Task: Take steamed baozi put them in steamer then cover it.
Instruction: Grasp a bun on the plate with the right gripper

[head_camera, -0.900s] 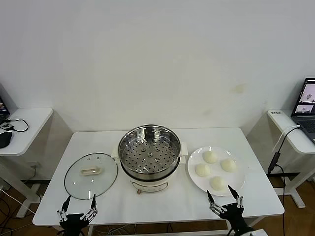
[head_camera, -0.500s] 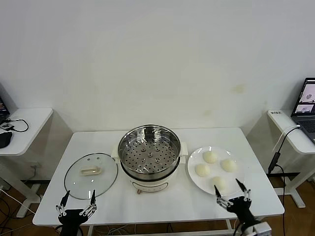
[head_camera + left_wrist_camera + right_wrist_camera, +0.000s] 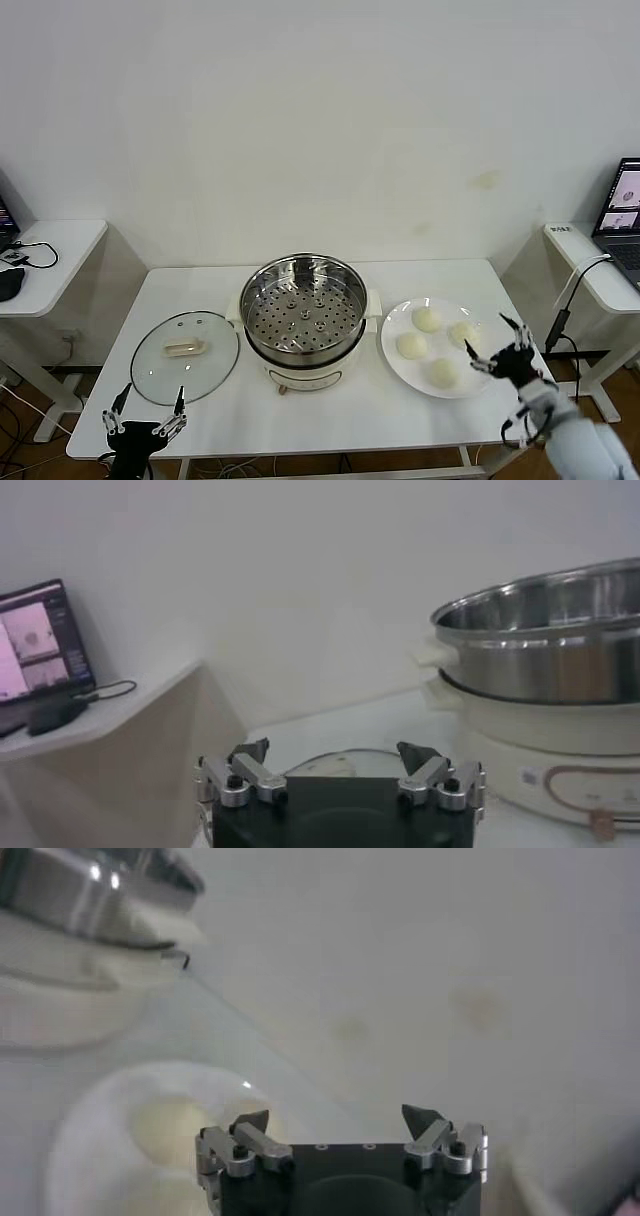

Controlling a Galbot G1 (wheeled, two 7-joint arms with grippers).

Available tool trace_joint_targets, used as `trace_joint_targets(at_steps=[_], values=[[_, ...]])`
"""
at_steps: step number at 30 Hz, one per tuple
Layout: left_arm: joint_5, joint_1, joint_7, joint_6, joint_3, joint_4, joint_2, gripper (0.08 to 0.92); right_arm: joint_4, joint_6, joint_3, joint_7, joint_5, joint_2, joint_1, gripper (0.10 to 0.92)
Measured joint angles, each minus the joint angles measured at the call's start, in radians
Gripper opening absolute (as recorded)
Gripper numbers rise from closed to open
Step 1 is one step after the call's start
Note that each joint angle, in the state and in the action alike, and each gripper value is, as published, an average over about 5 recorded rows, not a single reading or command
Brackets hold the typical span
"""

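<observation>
White surface (image 3: 330, 410), bearing everything. Steamer (image 3: 303, 318) at centre: steel pot on white base, perforated tray bare. Cover (image 3: 185, 356) flat on the surface just left of the steamer, handle up, close to the pot. White plate (image 3: 395, 362) just right of the steamer, carrying four steamed baozi (image 3: 412, 346), all apart from the pot. Right gripper (image 3: 497, 349) at the plate's far-right rim, well right of the steamer, fingers spread wide, holding nothing, close to the nearest bun. Left gripper (image 3: 145, 422) at the surface's near edge, below the cover and left of the steamer, fingers likewise wide and empty. Step in hand, judged: approach to the first bun; none loaded. Next move, judged: right gripper lowered over one bun, fingers straddling it, closed gently to spare the soft dough, then carried left over the tray.
</observation>
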Motion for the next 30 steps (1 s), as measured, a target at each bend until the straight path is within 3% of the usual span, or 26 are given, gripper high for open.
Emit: trace_joint_targets(at_steps=[13, 21, 30], values=[[0.036, -0.011, 0.014, 0.018, -0.022, -0.01, 0.005, 0.823, -0.31, 0.042, -0.558, -0.326, -0.027, -0.159, 0.627, 0.823], [0.038, -0.022, 0.016, 0.021, -0.035, -0.006, 0.011, 0.823, -0.476, 0.073, -0.887, -0.493, -0.028, -0.138, 0.923, 0.823], [0.039, -0.035, 0.023, 0.027, -0.059, -0.007, 0.021, 0.823, -0.617, 0.092, -1.117, -0.574, -0.032, -0.057, 1.08, 0.822]])
